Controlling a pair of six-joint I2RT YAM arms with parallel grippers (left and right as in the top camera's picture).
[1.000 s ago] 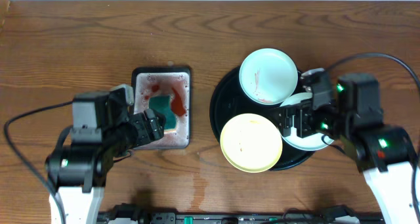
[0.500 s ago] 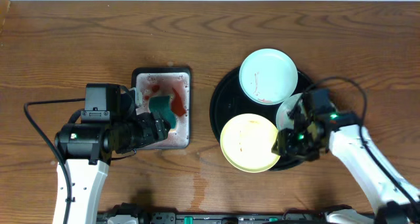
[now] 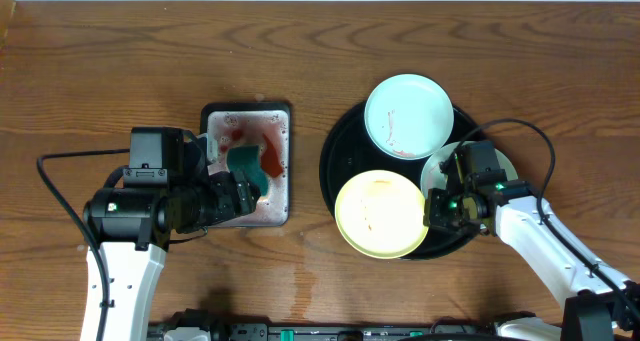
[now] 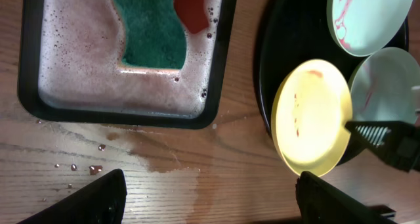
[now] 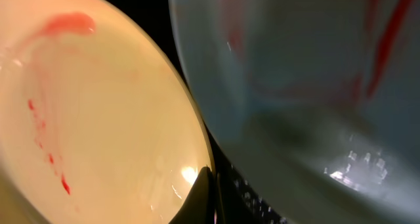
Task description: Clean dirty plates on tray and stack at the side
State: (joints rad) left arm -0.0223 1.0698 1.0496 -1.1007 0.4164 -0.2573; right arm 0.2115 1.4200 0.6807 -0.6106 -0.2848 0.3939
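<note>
The round black tray (image 3: 333,153) holds three plates. A pale yellow plate (image 3: 380,214) with faint red smears lies at its front left. My right gripper (image 3: 436,208) is shut on this plate's right rim, and the pinch shows in the right wrist view (image 5: 209,199). One mint-white plate (image 3: 408,115) with red streaks sits at the back. Another mint-white plate (image 3: 478,171) lies partly under my right arm. My left gripper (image 3: 240,194) hangs open and empty over the rectangular tray.
A rectangular black tray (image 3: 210,216) holds foamy red-stained water and a green sponge (image 3: 250,164). A thin puddle and droplets (image 4: 172,163) lie on the wood in front of it. Bare wood-grain tabletop (image 3: 110,71) stretches left and behind.
My right arm came down and left onto the tray, and its jaws shut on the yellow plate's rim. The left arm turned slightly a second ago, then held still.
</note>
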